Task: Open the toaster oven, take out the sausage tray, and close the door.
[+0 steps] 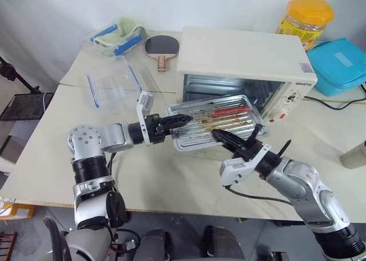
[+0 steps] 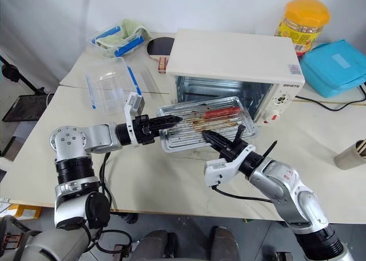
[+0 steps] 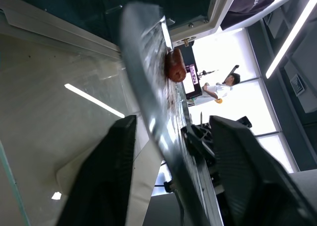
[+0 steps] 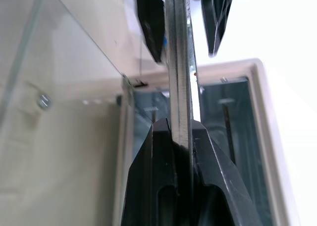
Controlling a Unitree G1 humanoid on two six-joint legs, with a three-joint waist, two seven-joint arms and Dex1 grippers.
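The cream-white toaster oven (image 1: 240,52) stands open at the back of the table. The silvery sausage tray (image 1: 194,136), with one red sausage (image 1: 231,110) on it, hangs in the air in front of the oven's mouth. My right gripper (image 1: 217,134) is shut on the tray's near edge; the right wrist view shows the metal rim pinched between its fingers (image 4: 158,161). My left gripper (image 1: 180,121) reaches in level from the left. Its jaws straddle the tray's left edge (image 3: 148,87) with gaps on both sides. The door's glass (image 4: 74,62) lies folded down under the tray.
A clear plastic container (image 1: 114,89) sits left of the oven, a blue-clipped box with a green cloth (image 1: 117,35) and a paddle (image 1: 162,46) behind it. To the right are a yellow-lidded jar (image 1: 306,20), a blue box (image 1: 340,63), a cable (image 1: 337,103) and a cup (image 1: 357,155).
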